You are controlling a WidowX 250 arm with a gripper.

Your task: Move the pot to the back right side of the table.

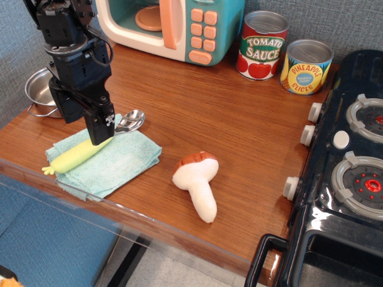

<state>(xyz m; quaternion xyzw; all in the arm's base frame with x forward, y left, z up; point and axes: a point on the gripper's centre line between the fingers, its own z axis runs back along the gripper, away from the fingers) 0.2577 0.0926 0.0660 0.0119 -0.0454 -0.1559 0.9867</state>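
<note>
The small shiny steel pot (37,88) sits at the far left edge of the brown wooden table (227,119), partly hidden behind the arm, with a wire loop handle toward the front. My gripper (84,127) hangs just right of and in front of the pot, above a teal cloth. Its fingers (99,127) point down, stand apart and hold nothing. The lower finger tip is over the yellow handle of a spoon.
A teal cloth (114,164) lies front left with a yellow-handled metal spoon (130,121) on it. A toy mushroom (198,179) lies mid-front. A toy microwave (173,27), a tomato sauce can (263,45) and a pineapple can (306,66) stand at the back. A black toy stove (344,179) is on the right.
</note>
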